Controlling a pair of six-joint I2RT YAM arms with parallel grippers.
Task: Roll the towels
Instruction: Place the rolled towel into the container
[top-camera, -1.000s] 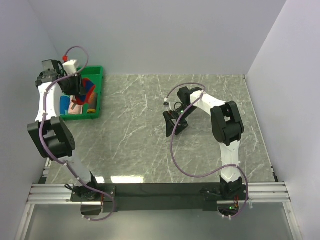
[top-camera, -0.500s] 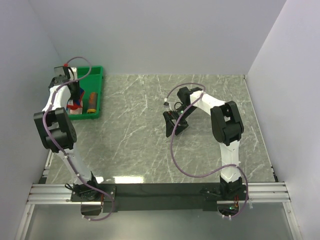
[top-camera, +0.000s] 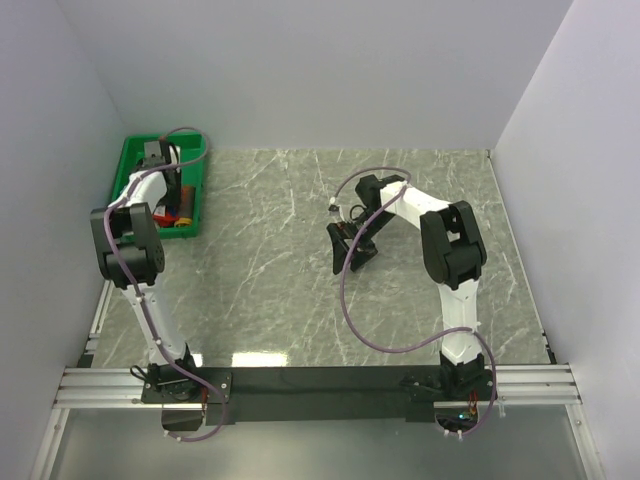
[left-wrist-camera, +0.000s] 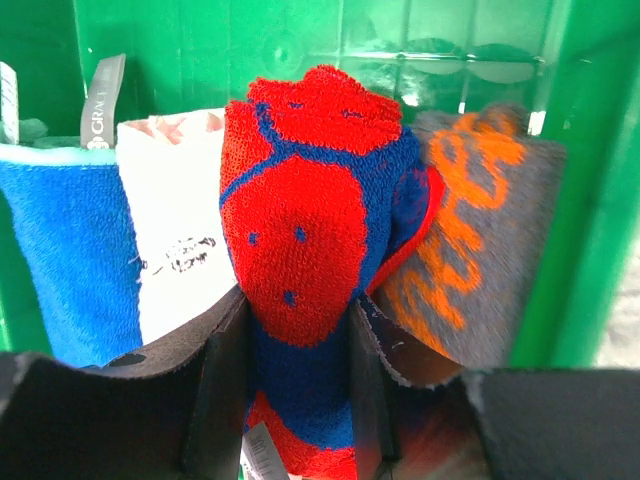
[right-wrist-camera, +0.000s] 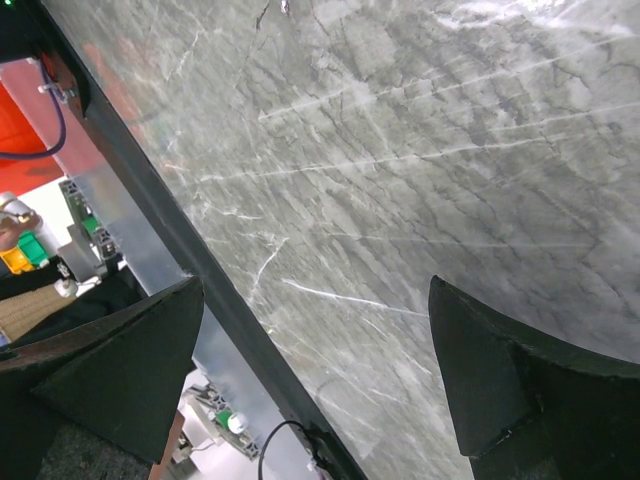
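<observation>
In the left wrist view my left gripper (left-wrist-camera: 298, 305) is shut on the red-and-blue towel (left-wrist-camera: 300, 210), which stands bundled between the fingers inside the green tray (left-wrist-camera: 300, 40). Left of it stand a pale pink towel (left-wrist-camera: 175, 230) and a blue towel (left-wrist-camera: 70, 250). On its right leans a grey towel with orange markings (left-wrist-camera: 470, 240). From above, the left gripper (top-camera: 172, 197) reaches down into the tray (top-camera: 128, 158) and hides most of the towels. My right gripper (top-camera: 347, 256) hangs open over the middle of the table, nothing between its fingers (right-wrist-camera: 150, 350).
The tray sits in the table's far left corner against the left wall. The marble table (top-camera: 280, 290) stretches between both arms. A purple cable (top-camera: 345, 300) loops off the right arm. The right wrist view shows the table's front rail (right-wrist-camera: 170, 230).
The left arm has swung from above the tray's left side down into the tray, carrying the red-and-blue towel. The right arm has not moved.
</observation>
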